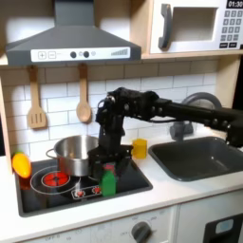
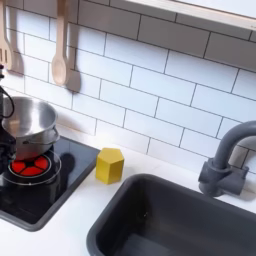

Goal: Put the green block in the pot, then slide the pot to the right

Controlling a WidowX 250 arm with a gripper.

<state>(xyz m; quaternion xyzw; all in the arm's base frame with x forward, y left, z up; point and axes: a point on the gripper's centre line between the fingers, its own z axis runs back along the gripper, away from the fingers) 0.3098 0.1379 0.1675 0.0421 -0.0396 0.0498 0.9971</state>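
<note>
White tiled wall (image 2: 170, 90), range hood (image 1: 71, 43), microwave (image 1: 195, 26) above counter (image 1: 166, 190)

Green block (image 1: 108, 180) upright — beside pot (image 1: 74, 152)

One pot (image 1: 74, 154); one green block (image 1: 108, 180); two wooden utensils (image 1: 36, 99).

A toy kitchen: stove (image 1: 81, 185), range hood (image 1: 71, 38), microwave (image 1: 195, 27), sink (image 2: 170, 225), white tiled wall (image 2: 170, 85), hanging wooden utensils (image 1: 59, 102).
</note>
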